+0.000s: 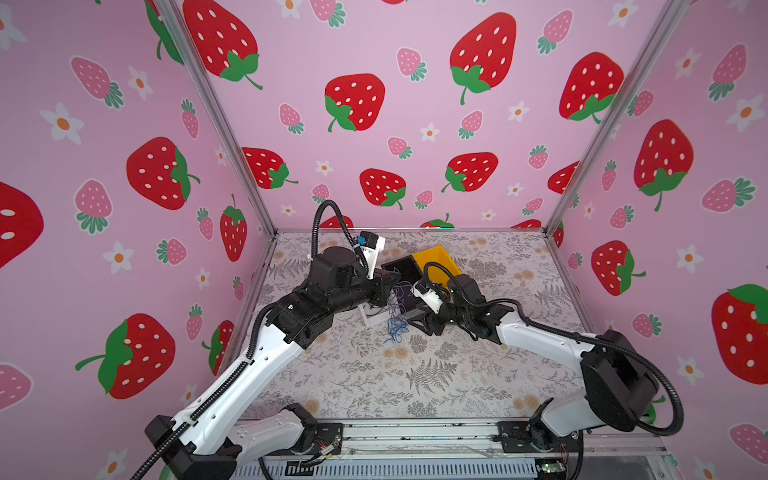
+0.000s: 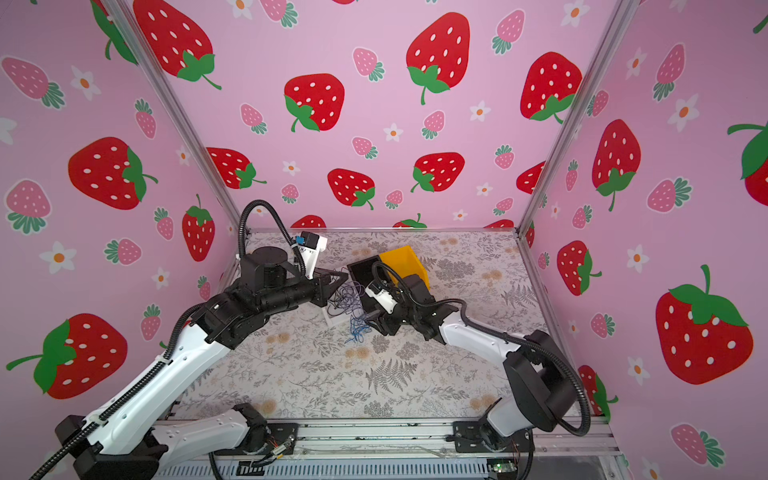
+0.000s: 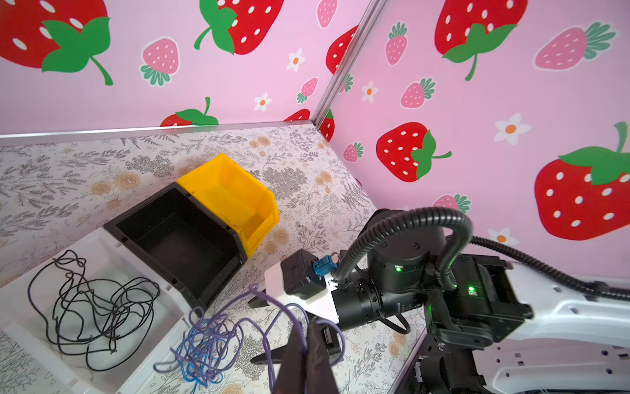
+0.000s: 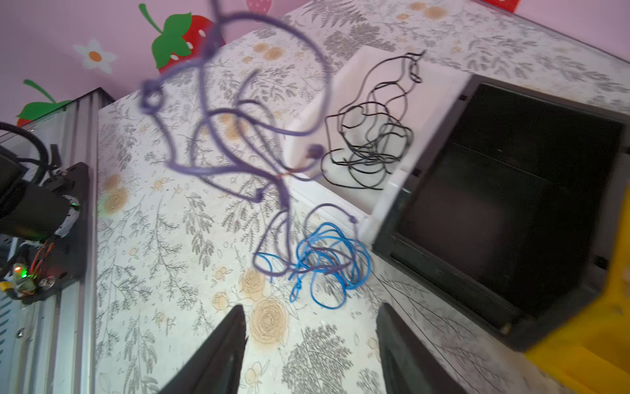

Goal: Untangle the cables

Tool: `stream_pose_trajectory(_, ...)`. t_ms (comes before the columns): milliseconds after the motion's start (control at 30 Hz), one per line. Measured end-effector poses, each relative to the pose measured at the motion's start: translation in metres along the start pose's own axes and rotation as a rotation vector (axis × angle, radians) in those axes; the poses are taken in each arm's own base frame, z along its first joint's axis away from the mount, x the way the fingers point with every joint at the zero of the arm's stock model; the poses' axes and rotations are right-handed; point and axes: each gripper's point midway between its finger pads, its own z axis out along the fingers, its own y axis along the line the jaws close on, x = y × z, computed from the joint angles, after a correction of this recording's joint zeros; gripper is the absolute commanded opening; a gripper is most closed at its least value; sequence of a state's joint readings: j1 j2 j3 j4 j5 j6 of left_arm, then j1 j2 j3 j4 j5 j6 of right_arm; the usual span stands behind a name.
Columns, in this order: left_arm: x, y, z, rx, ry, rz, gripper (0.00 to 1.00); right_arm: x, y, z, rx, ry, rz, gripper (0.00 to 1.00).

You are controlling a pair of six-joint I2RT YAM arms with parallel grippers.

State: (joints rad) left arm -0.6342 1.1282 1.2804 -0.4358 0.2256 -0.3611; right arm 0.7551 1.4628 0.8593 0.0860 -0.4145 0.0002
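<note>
Pink strawberry-print walls (image 1: 291, 50) close off the cell on my screens, and the table (image 1: 415, 374) has a grey floral covering. At the far middle three containers sit in a touching row: a white tray (image 3: 24, 307) nearest, then a black bin (image 3: 177, 238), then a yellow bin (image 3: 231, 191) farthest right.

I can see the black cable (image 4: 370, 155) lying loosely coiled inside the white tray, apart from the others. The blue cable (image 4: 327, 252) is a small tangle on the table just beside the tray's near side. The purple cable (image 4: 285, 198) rises from that tangle in wide loops above the surface, its lower end wound in among the blue strands.

My left gripper (image 3: 304, 344) has its fingers pressed together, pinching a strand of the purple cable and holding it up. My right gripper (image 4: 310, 327) has its fingers spread with nothing between them, and it hovers low, just right of the blue tangle.
</note>
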Motion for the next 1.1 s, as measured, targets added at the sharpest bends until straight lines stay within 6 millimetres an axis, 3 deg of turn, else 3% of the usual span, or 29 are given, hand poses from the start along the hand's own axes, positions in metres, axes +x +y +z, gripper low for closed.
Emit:
stream_pose_trajectory(167,-0.016,-0.017,0.002,0.038,-0.027,0.041,0.0,0.001,-0.036,-0.035,0.125,-0.047,0.042,0.6)
stream_pose_trajectory(267,-0.02,-0.022,0.002,0.044,-0.034,0.058,0.0,-0.001,-0.046,-0.051,0.181,-0.057,0.045,0.61)
stream_pose_trajectory(467,-0.033,-0.035,0.008,0.067,-0.046,0.098,0.0,-0.014,-0.036,-0.072,0.183,-0.117,-0.008,0.64)
stream_pose_trajectory(700,-0.047,-0.052,0.014,0.103,-0.065,0.136,0.0,-0.049,-0.008,-0.098,0.105,-0.288,-0.102,0.71)
stream_pose_trajectory(833,-0.044,-0.053,0.02,0.106,-0.053,0.138,0.0,-0.051,0.0,-0.089,0.058,-0.282,-0.112,0.71)
stream_pose_trajectory(967,-0.042,-0.057,0.027,0.112,-0.047,0.144,0.0,-0.035,0.0,-0.066,0.023,-0.225,-0.075,0.69)
stream_pose_trajectory(1033,-0.042,-0.061,0.029,0.12,-0.045,0.149,0.0,-0.029,-0.001,-0.059,0.017,-0.212,-0.057,0.61)
stream_pose_trajectory(1100,-0.043,-0.066,0.028,0.13,-0.052,0.157,0.0,-0.026,-0.002,-0.054,0.009,-0.21,-0.037,0.38)
